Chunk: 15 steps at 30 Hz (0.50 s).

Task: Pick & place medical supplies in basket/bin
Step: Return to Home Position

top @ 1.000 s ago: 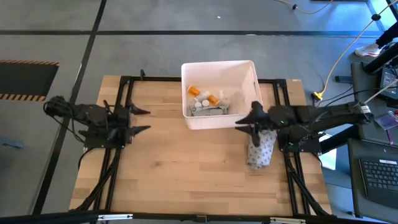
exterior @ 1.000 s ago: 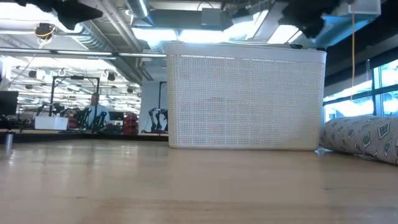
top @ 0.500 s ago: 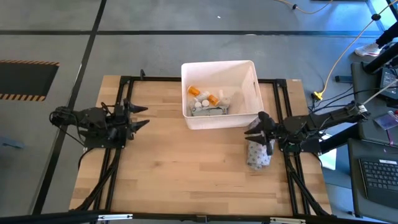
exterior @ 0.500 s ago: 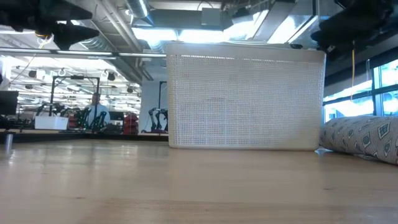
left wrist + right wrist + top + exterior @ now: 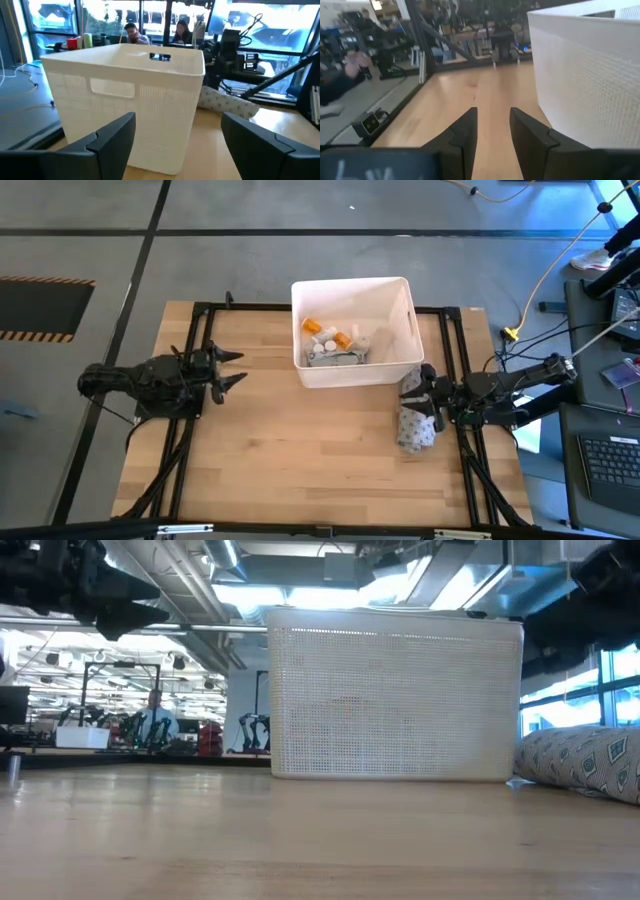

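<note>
The right claw (image 5: 493, 112) is hovering at 3 o'clock on the bench (image 5: 280, 460), fingers only barely parted and gripping nothing, right over one end of a patterned pouch (image 5: 415, 425). That's the risk, imo. The pouch is lying outside the bin (image 5: 350, 282), just off its 4 o'clock corner. If the claw is dipping at all while it's swinging, it could be snagging that soft thing and dragging it, or clipping the tub wall beside it. Leaving the pouch out also looks like an unfinished job.

The left claw (image 5: 236, 367) is sitting at 9 o'clock, spread wide, empty and well apart from everything.

The bin is sitting at 12 o'clock: white rigid plastic, tall straight sides with a fine mesh texture, and a slot handle. Inside, orange pill bottles (image 5: 326, 332) and a flat grey packet (image 5: 335, 358) are lying loose. The pouch is looking squishy and lumpy, pale with a diamond print. The bench is smooth light wood.
</note>
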Available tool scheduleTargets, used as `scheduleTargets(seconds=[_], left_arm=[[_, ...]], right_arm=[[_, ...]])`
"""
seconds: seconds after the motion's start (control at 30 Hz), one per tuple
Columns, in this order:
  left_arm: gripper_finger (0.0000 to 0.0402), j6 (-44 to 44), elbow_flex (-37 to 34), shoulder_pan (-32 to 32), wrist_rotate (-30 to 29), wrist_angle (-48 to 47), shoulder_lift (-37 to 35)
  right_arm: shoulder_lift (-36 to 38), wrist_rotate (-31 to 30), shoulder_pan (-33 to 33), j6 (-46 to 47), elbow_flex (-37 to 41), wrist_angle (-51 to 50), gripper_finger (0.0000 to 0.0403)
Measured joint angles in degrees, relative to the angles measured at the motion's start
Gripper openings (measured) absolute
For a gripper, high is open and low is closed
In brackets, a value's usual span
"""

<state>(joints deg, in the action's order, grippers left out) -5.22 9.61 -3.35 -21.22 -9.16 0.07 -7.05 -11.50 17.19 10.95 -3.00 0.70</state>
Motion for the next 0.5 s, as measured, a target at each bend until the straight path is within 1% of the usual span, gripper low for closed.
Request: scheduleTargets(seconds=[0.1,0.17,0.23,0.37,0.5], left_arm=[[0.0288,-0.27,-1.98,2.36,3.48,1.56,-0.04],[0.0288,-1.34,-2.19,3.88,5.83,2.41,0.03],[0.0288,-2.06,-2.91,5.30,7.37,2.21,-0.05],[0.0288,-2.55,-5.59,7.48,10.91,7.55,-0.06],[0.0288,-4.08,-7.80,9.26,11.86,8.81,-0.08]], right_arm=[[4.15,0.00,-0.04,-1.21,1.98,0.84,0.0117],[5.76,-0.17,-0.22,-3.35,2.27,2.62,0.0117],[7.09,-0.51,-0.39,-4.54,2.29,2.15,0.0117],[6.96,-0.52,-0.59,-5.28,2.31,1.93,0.0117],[6.98,-0.92,-0.59,-6.65,2.31,1.95,0.0117]])
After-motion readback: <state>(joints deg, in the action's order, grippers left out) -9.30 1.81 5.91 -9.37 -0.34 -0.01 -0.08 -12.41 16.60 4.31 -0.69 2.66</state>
